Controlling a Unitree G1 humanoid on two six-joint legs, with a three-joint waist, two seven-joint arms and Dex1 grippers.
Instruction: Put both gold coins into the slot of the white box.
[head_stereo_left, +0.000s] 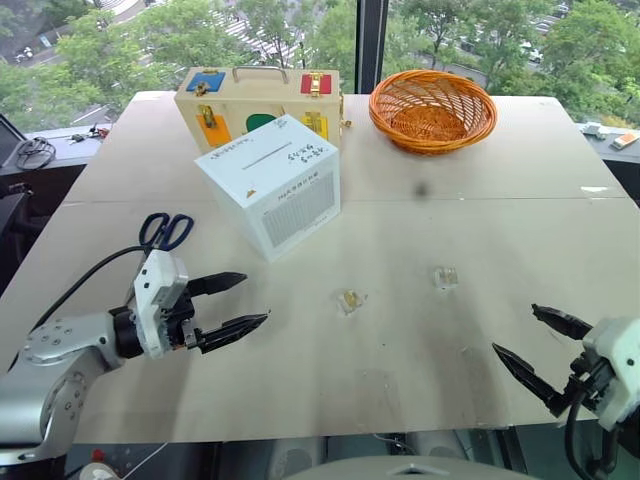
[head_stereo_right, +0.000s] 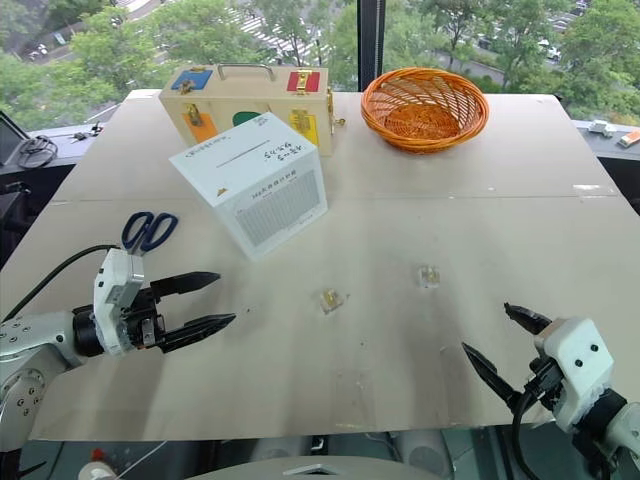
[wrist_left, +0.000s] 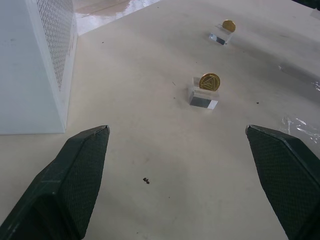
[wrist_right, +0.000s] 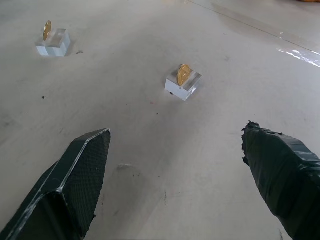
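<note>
The white cardboard cube box sits on the pale beige table, turned corner-on toward the robot and tilted, with its grey printed grid panel facing the near edge. On its upper face runs the thin dark slot, with black handwriting beside it.

Toward the robot and to the right of the white box, well apart from it, stands a small clear plastic holder carrying one shiny gold coin upright on its edge. Farther right of the box, a second clear holder carries the other gold coin, also upright. Both coins are outside the box and apart from each other.

The left gripper hovers above the table, nearer the robot than the box and to its left, black fingers spread wide with nothing between them, pointing toward the holders. The right gripper hovers far to the right of the box near the table's front edge, its fingers likewise spread wide and empty.

Just behind the box stands a cream wooden case with coloured latches. To the right of the box, at the far side, lies an orange woven basket. Left of the box, blue-handled scissors lie flat on the table.
</note>
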